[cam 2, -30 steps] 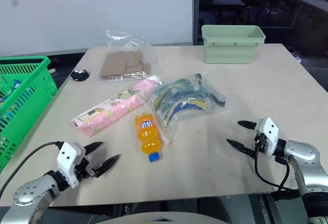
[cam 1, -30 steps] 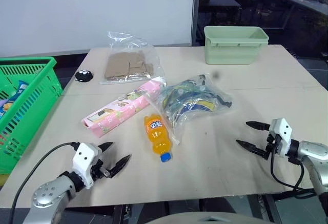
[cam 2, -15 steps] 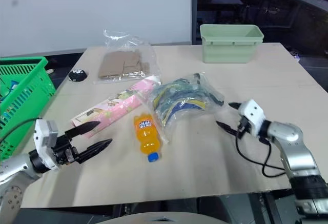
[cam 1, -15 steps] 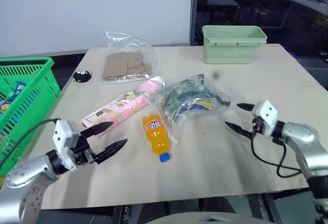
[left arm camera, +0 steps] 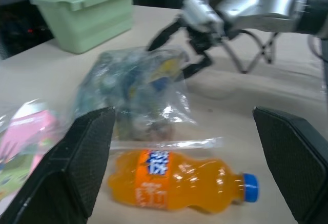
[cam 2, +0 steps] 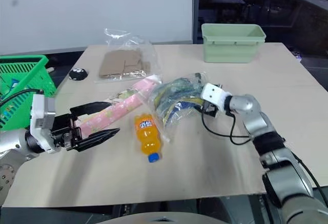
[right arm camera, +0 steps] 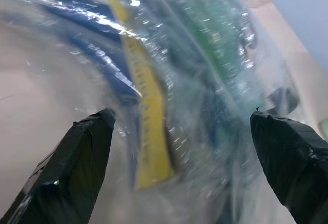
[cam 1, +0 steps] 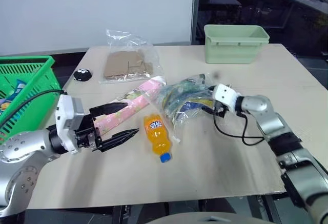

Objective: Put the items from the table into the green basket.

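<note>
Two clear plastic bags (cam 1: 189, 100), one small orange soda bottle (cam 1: 157, 136)

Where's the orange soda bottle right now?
In the left eye view the orange soda bottle lies on the table, near the front and left of centre, just below the blue-yellow bag and right of the pink packet.

On the pale beige wooden bench (cam 1: 215, 162), the small orange soda bottle with blue cap (cam 1: 157, 136) lies near the front, the long pink patterned packet (cam 1: 128, 108) just behind and left of it, the clear plastic bag with blue-yellow contents (cam 1: 187, 101) right of that packet. The clear bag with brown contents (cam 1: 127, 64) lies farther back, the pale mint solid-walled tub (cam 1: 234, 43) at the back right. The bright green lattice basket (cam 1: 25, 88) stands off the bench's left edge.
</note>
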Motion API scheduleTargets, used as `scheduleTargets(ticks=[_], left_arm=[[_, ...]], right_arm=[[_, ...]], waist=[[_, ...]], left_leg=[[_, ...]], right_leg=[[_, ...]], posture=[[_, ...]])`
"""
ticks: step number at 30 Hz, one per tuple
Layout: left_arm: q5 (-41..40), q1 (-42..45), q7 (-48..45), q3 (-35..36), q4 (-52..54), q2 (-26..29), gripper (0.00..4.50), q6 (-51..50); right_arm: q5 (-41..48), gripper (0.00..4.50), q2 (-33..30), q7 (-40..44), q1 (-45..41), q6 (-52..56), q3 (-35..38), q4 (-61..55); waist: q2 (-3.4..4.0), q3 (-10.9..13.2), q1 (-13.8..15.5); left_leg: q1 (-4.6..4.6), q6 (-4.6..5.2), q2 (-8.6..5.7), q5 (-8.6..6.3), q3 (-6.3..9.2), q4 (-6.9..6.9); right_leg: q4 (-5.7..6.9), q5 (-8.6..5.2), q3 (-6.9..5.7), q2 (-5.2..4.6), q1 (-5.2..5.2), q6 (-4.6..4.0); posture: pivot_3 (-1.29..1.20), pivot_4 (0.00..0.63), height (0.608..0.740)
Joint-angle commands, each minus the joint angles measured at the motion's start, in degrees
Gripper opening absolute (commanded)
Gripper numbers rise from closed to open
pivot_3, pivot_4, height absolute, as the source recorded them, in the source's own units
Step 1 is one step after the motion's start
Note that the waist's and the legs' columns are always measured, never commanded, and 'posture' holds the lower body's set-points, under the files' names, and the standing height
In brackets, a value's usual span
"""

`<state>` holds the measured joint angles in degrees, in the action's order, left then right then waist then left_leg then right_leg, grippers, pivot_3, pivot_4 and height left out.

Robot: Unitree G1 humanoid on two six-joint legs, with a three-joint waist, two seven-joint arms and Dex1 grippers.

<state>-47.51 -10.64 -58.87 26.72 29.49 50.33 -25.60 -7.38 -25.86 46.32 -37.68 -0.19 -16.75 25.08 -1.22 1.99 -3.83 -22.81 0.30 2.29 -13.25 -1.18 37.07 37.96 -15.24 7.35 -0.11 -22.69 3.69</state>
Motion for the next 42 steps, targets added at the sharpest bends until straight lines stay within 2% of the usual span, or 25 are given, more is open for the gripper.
scheduleTargets(ticks=[1, 2, 5, 7, 8, 11, 12, 20, 24, 29, 35, 37, 38, 40, 42], left_arm=[[-1.0, -0.1, 1.4, 1.6, 3.1, 0.1, 4.45, -1.0], [-0.6, -0.4, 1.8, 1.9, 3.5, 0.0, 4.50, -1.1], [-0.1, -1.8, 2.6, 2.4, 4.4, -0.3, 4.50, -1.6], [0.3, -2.3, 3.3, 2.6, 4.5, -0.5, 4.50, -1.8], [0.4, -2.6, 3.6, 2.7, 4.5, -0.4, 4.50, -2.1], [0.6, -3.1, 4.3, 2.6, 4.5, -0.4, 4.50, -2.4], [1.1, -3.3, 4.2, 2.3, 4.4, -0.3, 4.50, -2.2], [1.7, 2.5, 5.2, -1.1, 2.7, -0.8, 4.50, -2.4], [1.3, 9.7, 6.8, -4.2, 0.9, -1.7, 4.50, -3.0], [2.0, 18.1, 8.6, -10.9, 0.1, -4.5, 4.50, -4.1], [3.6, 23.8, 8.2, -16.4, -2.0, -7.0, 4.50, -4.0], [4.5, 25.1, 7.7, -17.3, -3.7, -7.4, 4.50, -3.5], [4.8, 25.7, 7.5, -17.6, -4.5, -7.7, 4.50, -3.3], [5.3, 26.4, 7.1, -18.1, -5.4, -7.9, 4.50, -3.0], [5.7, 26.7, 6.6, -18.3, -5.9, -8.0, 4.50, -2.8]], right_arm=[[-1.8, 4.50, 0.6, 0.0, -2.8, 0.5, -0.7, 4.3], [-1.6, 3.96, 0.7, 0.4, -3.2, 0.8, -0.6, 5.1], [-1.8, 2.87, 0.8, 0.3, -3.8, 0.9, -0.4, 6.3], [-1.9, 1.80, 0.8, 0.3, -3.8, 0.8, -0.3, 6.4], [-1.8, 1.62, 0.8, 0.3, -3.8, 0.8, -0.3, 6.4], [-1.7, 0.16, 0.7, 0.4, -3.5, 0.9, -0.1, 5.9], [-1.5, 0.06, 0.6, 0.1, -3.3, 0.9, 0.3, 5.5], [3.0, 0.06, -3.4, -3.0, -3.9, 2.3, 8.4, 0.3], [6.5, 0.06, -10.7, -2.7, -2.8, 7.5, 15.7, -4.3], [9.1, 0.06, -20.9, -3.5, 4.0, 14.4, 25.4, -8.8], [10.3, 0.06, -26.1, -5.0, 14.6, 21.0, 32.7, -14.6], [10.3, 0.77, -27.5, -5.3, 17.9, 21.5, 34.4, -15.5], [10.5, 0.87, -28.5, -4.5, 19.8, 21.6, 35.2, -16.3], [11.0, 1.65, -29.9, -3.5, 22.7, 22.5, 36.6, -17.7], [12.9, 2.62, -31.2, -1.7, 25.5, 24.2, 38.5, -20.2]], waist=[[0.01, 0.0, 0.1], [0.01, 0.0, 0.2], [-0.01, 0.0, 0.2], [-0.01, 0.0, 0.2], [-0.01, 0.0, 0.2], [-0.01, 0.0, 0.3], [-0.01, 0.0, 0.3], [0.16, 0.1, 0.8], [0.24, 0.2, 1.5], [0.27, 0.2, 1.5], [0.32, 0.2, -1.4], [0.39, 0.2, -2.9], [0.42, 0.2, -3.4], [0.43, 0.2, -3.9], [0.42, 0.2, -4.7]], left_leg=[[0.00, 0.00, 0.00, 0.00, 0.02, 0.00], [-0.01, 0.00, 0.00, 0.00, 0.03, -0.01], [0.01, 0.00, 0.00, 0.00, 0.04, -0.01], [0.05, 0.00, 0.01, 0.00, 0.04, 0.01], [0.06, 0.00, 0.01, 0.00, 0.04, 0.01], [0.08, 0.00, 0.01, 0.01, 0.04, 0.04], [0.08, 0.00, 0.01, 0.01, 0.04, 0.06], [-0.01, 0.00, -0.03, 0.01, 0.05, 0.07], [-0.09, 0.00, -0.07, 0.00, 0.06, 0.05], [-0.12, 0.01, -0.09, 0.00, 0.10, 0.02], [-0.06, 0.04, -0.06, -0.01, 0.03, 0.02], [-0.01, 0.04, -0.06, -0.01, -0.01, 0.04], [-0.02, 0.05, -0.07, -0.01, -0.01, 0.06], [-0.01, 0.05, -0.07, -0.01, 0.00, 0.10], [-0.01, 0.05, -0.07, -0.01, 0.02, 0.16]], right_leg=[[0.00, 0.00, -0.01, 0.00, 0.00, 0.00], [0.00, 0.00, -0.02, 0.00, 0.00, -0.01], [0.03, 0.00, -0.02, 0.01, 0.00, -0.01], [0.04, 0.00, -0.02, 0.02, 0.04, 0.00], [0.04, 0.00, -0.02, 0.02, 0.04, 0.00], [0.04, 0.00, -0.02, 0.02, 0.08, 0.00], [0.04, 0.00, -0.02, 0.02, 0.10, 0.01], [0.02, 0.00, -0.03, 0.01, 0.06, 0.00], [-0.01, 0.00, -0.02, -0.02, 0.01, 0.00], [-0.05, -0.01, -0.03, 0.00, 0.01, 0.02], [0.01, 0.09, 0.08, 0.08, 0.01, 0.21], [0.02, 0.05, 0.14, 0.09, 0.03, 0.33], [0.03, 0.02, 0.14, 0.09, 0.04, 0.39], [0.03, 0.01, 0.15, 0.08, 0.09, 0.43], [0.02, -0.01, 0.14, 0.08, 0.12, 0.48]], posture=[[0.08, 0.000, 0.740], [0.08, 0.000, 0.740], [0.08, 0.000, 0.740], [0.08, 0.000, 0.740], [0.08, 0.000, 0.740], [0.09, 0.000, 0.740], [0.09, 0.000, 0.740], [0.04, 0.000, 0.740], [0.00, 0.000, 0.740], [-0.05, 0.000, 0.740], [-0.11, 0.000, 0.740], [-0.13, 0.000, 0.740], [-0.14, 0.000, 0.740], [-0.14, 0.000, 0.740], [-0.15, 0.000, 0.740]])
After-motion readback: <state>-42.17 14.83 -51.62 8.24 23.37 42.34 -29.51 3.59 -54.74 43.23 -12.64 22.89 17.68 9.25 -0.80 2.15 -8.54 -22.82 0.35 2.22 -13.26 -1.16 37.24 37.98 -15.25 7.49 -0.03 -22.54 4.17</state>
